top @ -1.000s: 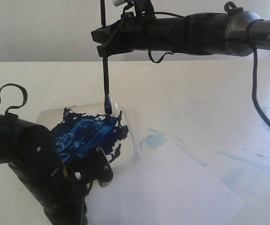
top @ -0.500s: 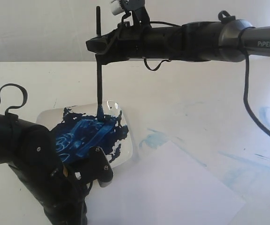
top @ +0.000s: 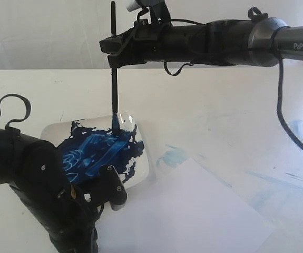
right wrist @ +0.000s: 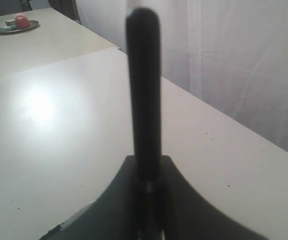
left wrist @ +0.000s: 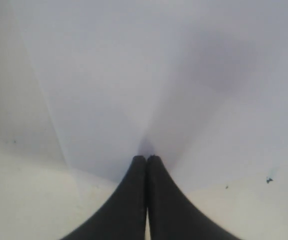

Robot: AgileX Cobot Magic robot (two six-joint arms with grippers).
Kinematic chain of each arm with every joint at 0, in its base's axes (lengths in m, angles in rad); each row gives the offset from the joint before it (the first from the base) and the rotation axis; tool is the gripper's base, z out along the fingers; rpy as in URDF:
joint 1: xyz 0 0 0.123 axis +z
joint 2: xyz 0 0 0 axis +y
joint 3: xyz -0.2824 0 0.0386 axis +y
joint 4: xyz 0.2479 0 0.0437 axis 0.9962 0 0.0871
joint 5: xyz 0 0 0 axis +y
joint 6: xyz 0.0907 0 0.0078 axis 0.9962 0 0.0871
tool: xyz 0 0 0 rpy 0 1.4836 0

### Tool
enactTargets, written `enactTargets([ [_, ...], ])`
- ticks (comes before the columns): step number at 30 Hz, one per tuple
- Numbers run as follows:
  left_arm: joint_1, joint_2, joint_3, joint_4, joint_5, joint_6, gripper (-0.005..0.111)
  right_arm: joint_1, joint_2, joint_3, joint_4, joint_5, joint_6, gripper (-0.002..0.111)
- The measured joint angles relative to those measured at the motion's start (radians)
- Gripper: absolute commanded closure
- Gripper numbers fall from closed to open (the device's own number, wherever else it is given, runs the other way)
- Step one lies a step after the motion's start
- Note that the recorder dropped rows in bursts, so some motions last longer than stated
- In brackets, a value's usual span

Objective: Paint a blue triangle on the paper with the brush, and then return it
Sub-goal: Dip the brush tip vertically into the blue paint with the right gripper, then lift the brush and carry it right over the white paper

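Centrally, the brush (top: 114, 89) is held upright, pinched by the right gripper (top: 113, 50), with its blue tip dipped at the far edge of the paint-smeared dish (top: 146, 162). The left gripper (left wrist: 146, 161), jaws pressed together, is set on the paper (top: 193, 211), which lies near and right of the dish.

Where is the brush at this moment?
In the exterior view the brush stands upright left of centre, gripped by the right gripper, its tip at the paint dish.

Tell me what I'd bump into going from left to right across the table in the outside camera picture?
Left arm → dish of blue paint → paper → pale blue streaks
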Motion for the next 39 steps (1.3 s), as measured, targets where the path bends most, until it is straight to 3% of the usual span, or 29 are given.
enactTargets([
  [11, 0.0, 0.0, 0.0, 0.0, 0.0, 0.0, 0.107, 0.0, -0.002, 0.0, 0.002, -0.004, 0.019, 0.105],
  [19, 0.0, 0.0, 0.0, 0.0, 0.0, 0.0, 0.107, 0.0, -0.133, 0.0, -0.029, -0.016, 0.069, 0.105],
  [22, 0.0, 0.0, 0.0, 0.0, 0.0, 0.0, 0.107, 0.0, -0.21, 0.0, -0.168, -0.031, 0.176, 0.105],
  [30, 0.0, 0.0, 0.0, 0.0, 0.0, 0.0, 0.107, 0.0, -0.386, 0.005, -0.748, -0.033, 0.757, 0.105],
  [39, 0.0, 0.0, 0.0, 0.0, 0.0, 0.0, 0.107, -0.036, -0.599, 0.276, -0.774, -0.015, 0.794, 0.105],
])
